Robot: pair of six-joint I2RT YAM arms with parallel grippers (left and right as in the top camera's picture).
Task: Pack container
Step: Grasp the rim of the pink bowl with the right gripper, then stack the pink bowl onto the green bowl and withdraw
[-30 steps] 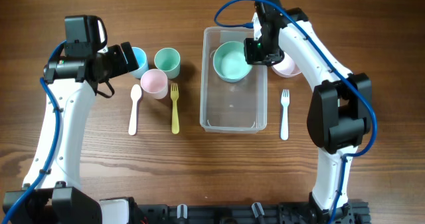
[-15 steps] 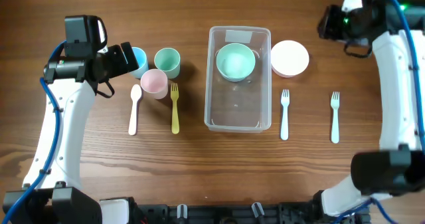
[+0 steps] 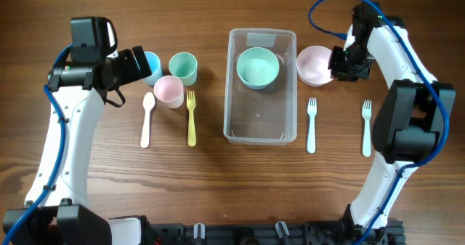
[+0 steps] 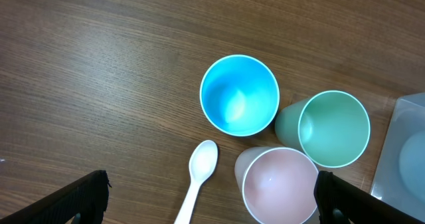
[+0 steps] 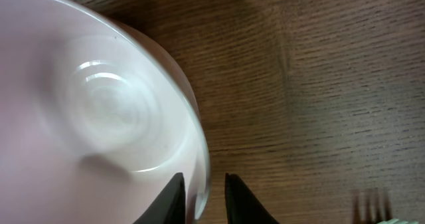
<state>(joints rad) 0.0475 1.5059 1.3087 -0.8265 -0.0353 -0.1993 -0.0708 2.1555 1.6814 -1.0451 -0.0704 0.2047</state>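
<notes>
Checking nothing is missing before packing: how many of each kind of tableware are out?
Cups: 3 (blue, green, pink)
Bowls: 2 (green, pink)
Forks: 3 (yellow, white, white)
Spoons: 1
Total: 9

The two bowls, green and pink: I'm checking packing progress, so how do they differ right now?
The green bowl sits inside the container, at its far end; the pink bowl stands on the table just right of it. The green bowl is untouched, while the right gripper is at the pink bowl's rim. Both are round, upright and similar in size.
</notes>
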